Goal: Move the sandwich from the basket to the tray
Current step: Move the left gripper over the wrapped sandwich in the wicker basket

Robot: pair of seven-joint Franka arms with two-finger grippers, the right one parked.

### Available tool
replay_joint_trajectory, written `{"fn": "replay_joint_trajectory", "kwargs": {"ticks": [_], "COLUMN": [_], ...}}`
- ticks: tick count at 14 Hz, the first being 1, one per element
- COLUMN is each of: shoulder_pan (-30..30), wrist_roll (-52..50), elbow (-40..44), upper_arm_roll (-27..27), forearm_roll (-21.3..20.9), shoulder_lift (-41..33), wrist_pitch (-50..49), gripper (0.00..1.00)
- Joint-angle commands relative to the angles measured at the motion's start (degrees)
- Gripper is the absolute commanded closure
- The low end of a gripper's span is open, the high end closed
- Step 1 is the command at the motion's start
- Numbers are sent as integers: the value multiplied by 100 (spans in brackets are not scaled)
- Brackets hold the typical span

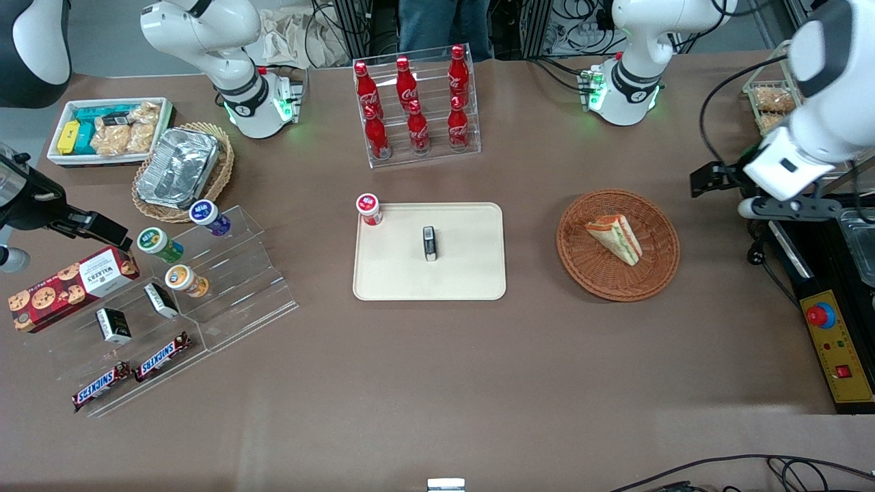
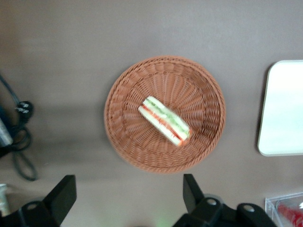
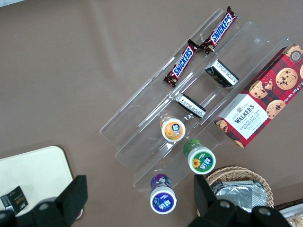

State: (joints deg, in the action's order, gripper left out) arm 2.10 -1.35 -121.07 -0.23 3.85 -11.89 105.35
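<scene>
Hovering: gripper point(image 2: 128, 196) spread above basket point(image 2: 124, 142) | sandwich point(image 2: 164, 120) blurred, inside | tray point(image 2: 284, 113) cut off

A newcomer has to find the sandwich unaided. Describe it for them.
Start at the cream tray at mid-table, then go toward the working arm's end to the round reddish-brown basket. The sandwich lies alone inside: a tan wedge with red, green and white layers. The open gripper hovers above the basket.
</scene>
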Motion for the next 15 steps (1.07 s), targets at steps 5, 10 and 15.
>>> {"fn": "replay_joint_trajectory", "kwargs": {"ticks": [5,10,15], "shoulder_pan": [71,89,97], "wrist_roll": [-1814,-3790,-4566], "elbow": [-1876,-1850,-1841], "upper_arm_roll": [-90,-609,-714], "forearm_roll": [160,73,55], "shoulder_lift": [-727,46,573], "wrist_pitch": [1436,1918,2480], "gripper": [0,0,0]}}
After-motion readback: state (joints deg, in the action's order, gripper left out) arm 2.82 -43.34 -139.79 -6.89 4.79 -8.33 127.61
